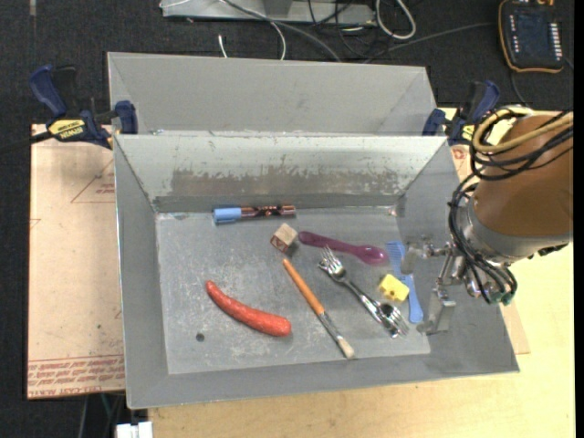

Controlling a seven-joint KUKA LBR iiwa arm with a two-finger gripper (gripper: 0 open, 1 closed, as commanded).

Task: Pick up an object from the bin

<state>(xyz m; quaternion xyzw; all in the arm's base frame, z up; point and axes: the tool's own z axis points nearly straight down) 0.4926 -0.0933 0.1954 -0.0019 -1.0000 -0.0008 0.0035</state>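
Grey metal bin (137,245) seen from above, holding a scatter of small things well spaced on its floor. The robot arm (516,190) comes in from the right, and its jaws hang low at the right end of the bin; they appear spread apart, with nothing between them. Just to their left lie a small yellow block (393,288) and a flat blue strip (412,297), the two close together. A metal fork (358,290) lies slantwise beside the block, its handle end near it. Further left are an orange-handled paintbrush (315,304), a purple spoon (345,247), a little wooden cube (285,237) and a curved red chilli-shaped piece (248,310); a blue marker (248,213) rests by the back wall.

The yellow block looks the likeliest pick: probably light, stiff and not fragile, with short flat sides that suit a pinch across its width. Its smallness leaves little margin, and the blue strip and fork could be nudged or caught alongside it. The fork would likely be heavier, thin and slippery
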